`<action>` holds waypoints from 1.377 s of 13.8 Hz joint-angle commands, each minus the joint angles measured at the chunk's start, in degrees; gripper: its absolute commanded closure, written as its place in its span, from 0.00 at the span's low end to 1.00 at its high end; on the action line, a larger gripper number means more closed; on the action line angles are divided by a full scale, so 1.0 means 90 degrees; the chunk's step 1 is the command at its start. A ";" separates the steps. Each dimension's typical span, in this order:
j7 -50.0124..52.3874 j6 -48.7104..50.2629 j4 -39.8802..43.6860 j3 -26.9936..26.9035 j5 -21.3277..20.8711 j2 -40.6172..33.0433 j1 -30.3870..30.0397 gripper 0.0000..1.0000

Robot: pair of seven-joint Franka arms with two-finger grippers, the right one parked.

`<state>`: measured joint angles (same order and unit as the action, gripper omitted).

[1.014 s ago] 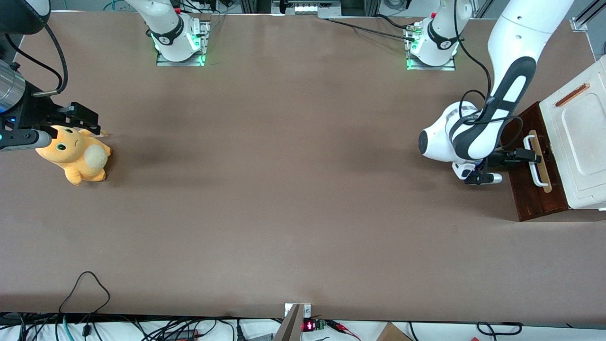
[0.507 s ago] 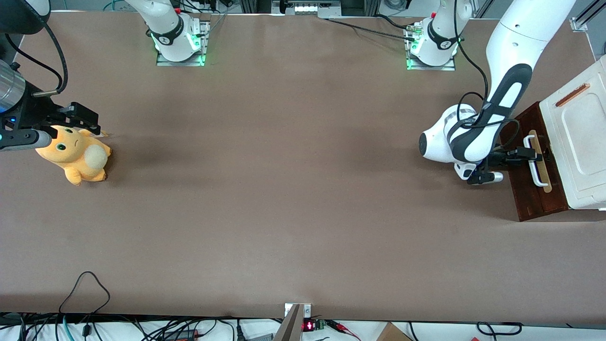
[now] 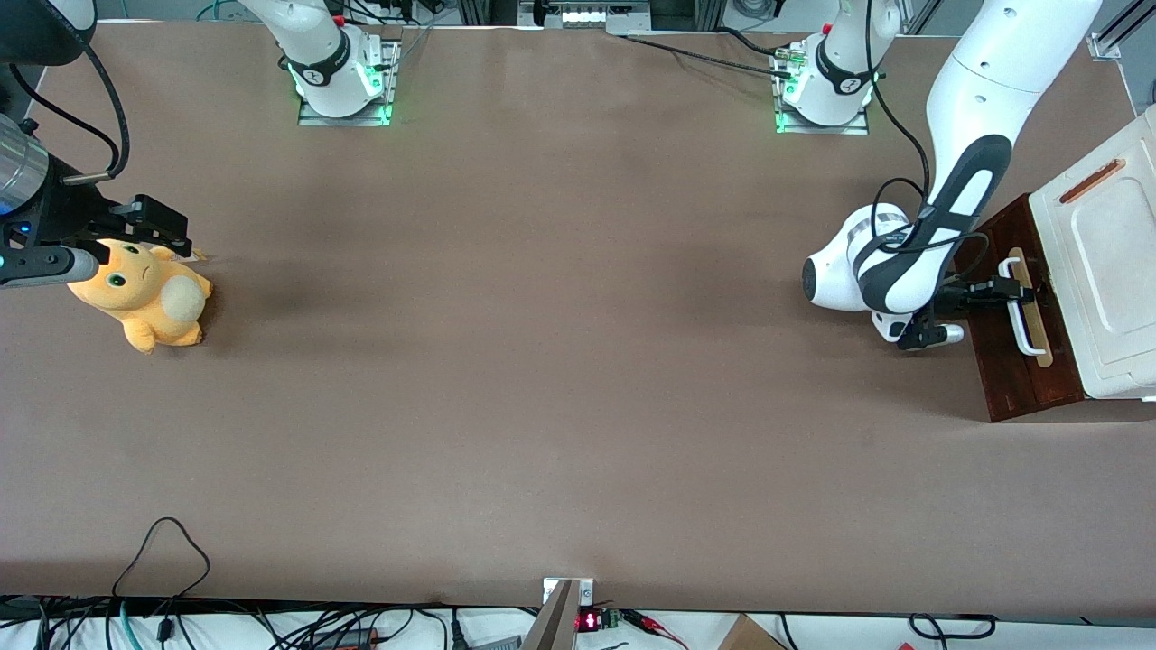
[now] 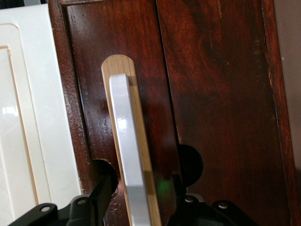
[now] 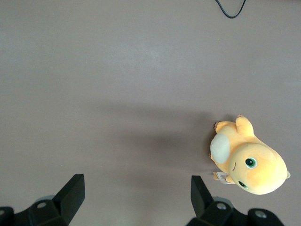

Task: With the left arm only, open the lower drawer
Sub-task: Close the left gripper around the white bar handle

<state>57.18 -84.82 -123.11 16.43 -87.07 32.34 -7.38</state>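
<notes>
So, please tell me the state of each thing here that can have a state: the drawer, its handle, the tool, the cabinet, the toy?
lower drawer: closed or nearly so, no pale inside showing.
white handle: between the tool's two fingers, not clamped.
tool: open, at the handle, one finger on each side.
cream-white cabinet: standing at the working arm's end of the table.
orange plush toy: lying on the table near the parked arm.

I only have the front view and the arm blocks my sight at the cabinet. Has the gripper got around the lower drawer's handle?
Observer: Yes. In the left wrist view the gripper straddles the white handle, one finger on each side.
Operator: Closed on it?
Observer: Not yet; gaps show between the fingers and the handle.
Operator: Is the drawer out at all?
Observer: The lower drawer front sits against the cream cabinet; no pale inside shows.
</notes>
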 commanded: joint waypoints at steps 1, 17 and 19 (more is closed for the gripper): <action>0.0092 0.0098 -0.0022 0.0000 -0.0257 0.0010 0.0000 0.47; 0.0092 0.0089 0.0007 -0.0059 -0.0276 0.0030 -0.0039 0.87; 0.0073 0.0079 0.0017 -0.0049 -0.0306 0.0030 -0.0039 0.92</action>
<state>58.98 -84.45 -123.08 15.80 -88.03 32.54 -7.38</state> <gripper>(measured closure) 0.811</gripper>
